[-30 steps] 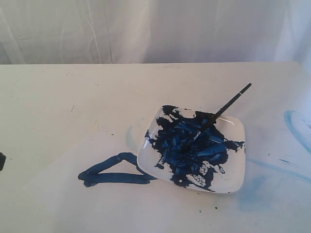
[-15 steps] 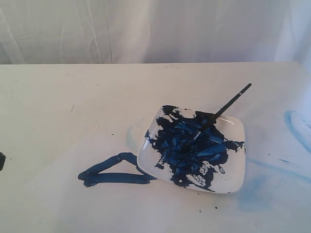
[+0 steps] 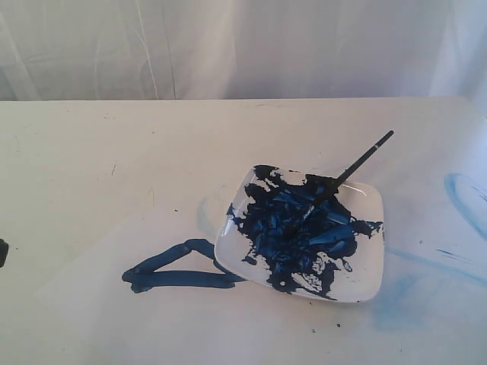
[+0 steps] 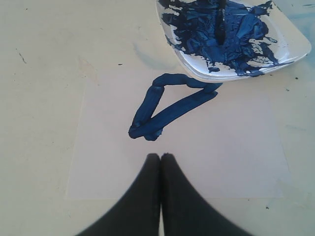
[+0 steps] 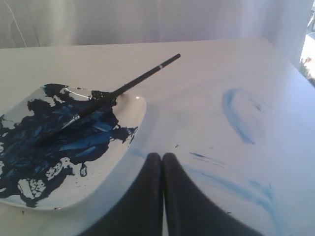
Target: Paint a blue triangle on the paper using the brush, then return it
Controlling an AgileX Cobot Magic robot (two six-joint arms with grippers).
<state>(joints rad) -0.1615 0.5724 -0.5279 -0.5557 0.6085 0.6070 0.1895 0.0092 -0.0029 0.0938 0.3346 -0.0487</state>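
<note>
The blue triangle point(image 3: 176, 268) point(image 4: 167, 105) is a thick dark blue outline on the white paper point(image 3: 114, 312) point(image 4: 226, 147), its right corner tucked under the white square dish point(image 3: 365, 281) point(image 4: 295, 46). The brush point(image 3: 346, 175) point(image 5: 133, 83) lies with its bristles in the dish's blue paint and its black handle leaning out over the far rim. My left gripper point(image 4: 160, 156) is shut and empty, held high off to the left of the paper. My right gripper point(image 5: 162, 156) is shut and empty beside the dish's edge. Only the tip of my left gripper shows in the exterior view.
Pale blue smears point(image 3: 464, 198) point(image 5: 236, 115) mark the tabletop to the right of the dish. A white curtain point(image 3: 228, 46) hangs behind the table's far edge. The dark tip of my left gripper shows at the left border of the exterior view.
</note>
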